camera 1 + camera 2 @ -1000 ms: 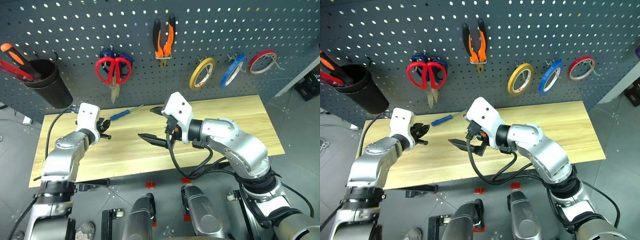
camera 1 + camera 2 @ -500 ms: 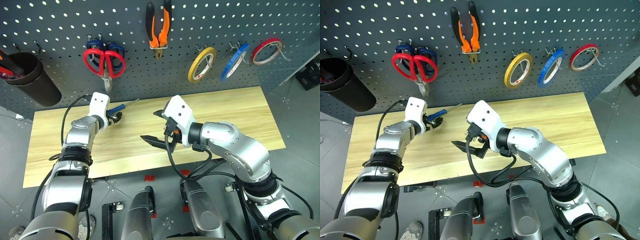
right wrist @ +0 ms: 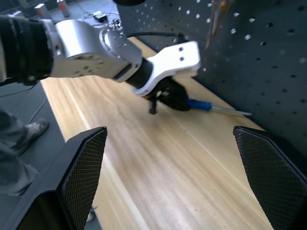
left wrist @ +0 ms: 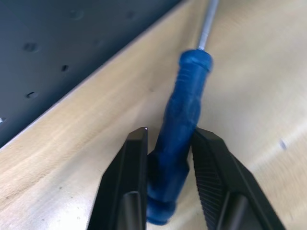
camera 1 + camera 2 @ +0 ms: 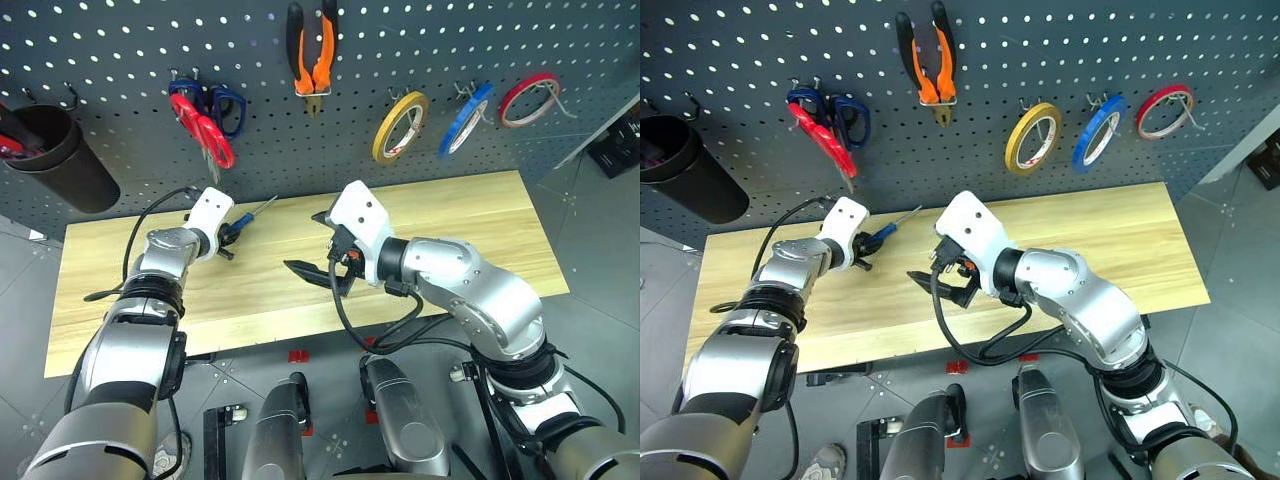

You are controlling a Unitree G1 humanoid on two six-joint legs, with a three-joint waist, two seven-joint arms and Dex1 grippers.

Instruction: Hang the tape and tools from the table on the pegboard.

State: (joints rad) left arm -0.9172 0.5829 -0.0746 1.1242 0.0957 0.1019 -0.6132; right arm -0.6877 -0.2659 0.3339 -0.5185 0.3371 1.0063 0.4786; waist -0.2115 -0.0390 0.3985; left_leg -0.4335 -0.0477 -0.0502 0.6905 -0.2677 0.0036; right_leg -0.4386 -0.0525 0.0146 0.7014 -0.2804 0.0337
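Between the two black fingers [image 4: 213, 167] of the left gripper [image 4: 169, 143] sits the handle of the blue-handled screwdriver [image 4: 180, 120], which lies flat on the table [image 5: 480, 230]; the fingers stand close on either side of the handle, with a thin sliver of gap showing on one side, so I cannot tell whether they are truly pinching it. Beyond those fingertips the screwdriver's metal shaft runs onward along the wood toward the foot of the pegboard [image 5: 130, 60], which rises just past the gripper at the table's far edge. Up the pegboard from the left gripper hang the red-handled scissors [image 5: 205, 125], tilted, with the blue-handled scissors [image 5: 225, 100] on the same hooks beside them. To the right of that gripper, above the middle of the table, the right gripper [image 5: 320, 243] hangs with its jaws spread wide and nothing between them, pointing leftward toward the left gripper. Above the right gripper on the board hang the orange-and-black-handled pliers [image 5: 311, 50], and further right the yellow-tan tape roll [image 5: 401, 126], the blue tape ring [image 5: 466, 118] and the red tape ring [image 5: 530, 98] each hang on a hook. Left of the left gripper, a black cup [image 5: 60, 160] is fixed to the board.
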